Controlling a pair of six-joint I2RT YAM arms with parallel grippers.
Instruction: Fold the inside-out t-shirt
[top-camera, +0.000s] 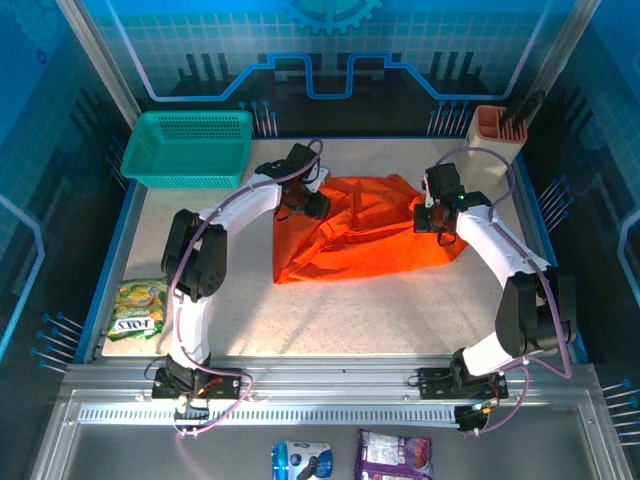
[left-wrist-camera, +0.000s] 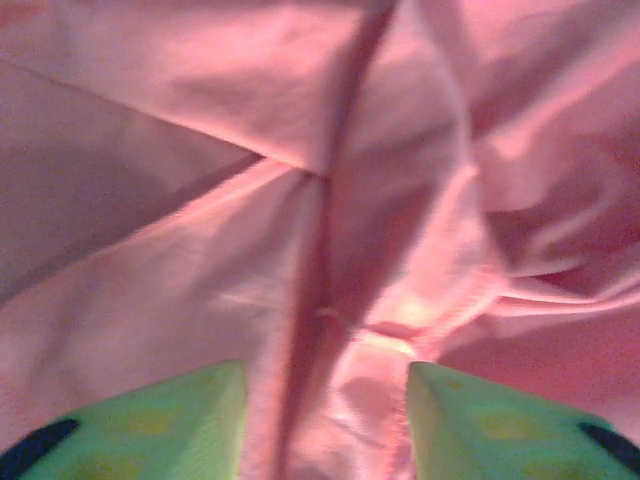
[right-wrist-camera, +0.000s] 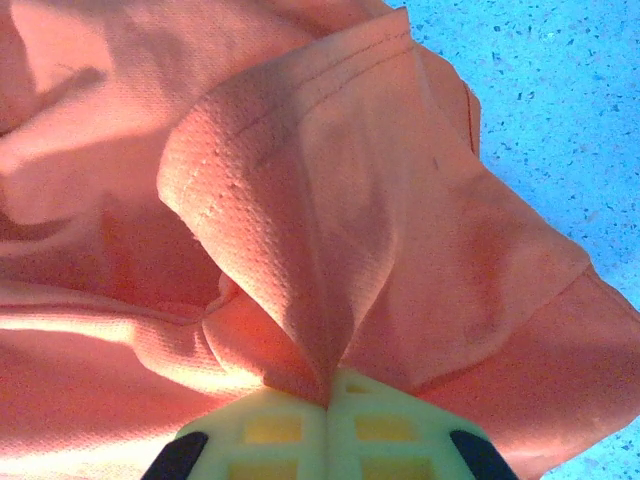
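"Inside-out t-shirt (top-camera: 370, 235): where does it lie?"

"Crumpled on the desk (top-camera: 350, 320), right of the teal basket (top-camera: 180, 182) and nearer the arms than it, clear of its rim."

"Go from the left, then."

"Straight nearward from the basket's left end, a yellow-green snack packet (top-camera: 138, 308) lies at the desk's left edge. Between the packet and the cloth the desk is bare, apart from the left arm crossing above it."

"And the left tool (top-camera: 312, 203)?"

"Just off the basket's near right corner, at the t-shirt's far left edge. From the wrist, its green fingers (left-wrist-camera: 180, 425) stand apart, and a long fold of cloth (left-wrist-camera: 330, 250) runs down into the gap. I cannot tell whether the pads touch it."

"How do the edges run?"

"The left edge runs straight toward the arms. The near edge then slants away to the right, and nearward of it a broad band of desk lies free."

"Right tool (top-camera: 430, 218)?"

"Farther right of the basket, at the t-shirt's right edge. Its jaws are pressed together on a bunch of cloth (right-wrist-camera: 300, 300). A stitched hem (right-wrist-camera: 290, 110) rises from the pinch and curls over, with speckled desk (right-wrist-camera: 560, 100) open beside it. The strip between that edge and the blue rim is narrow, and the right arm arches over it."

"Anything beyond?"

"A terracotta pen cup (top-camera: 497, 125), far right of the basket and level with it."
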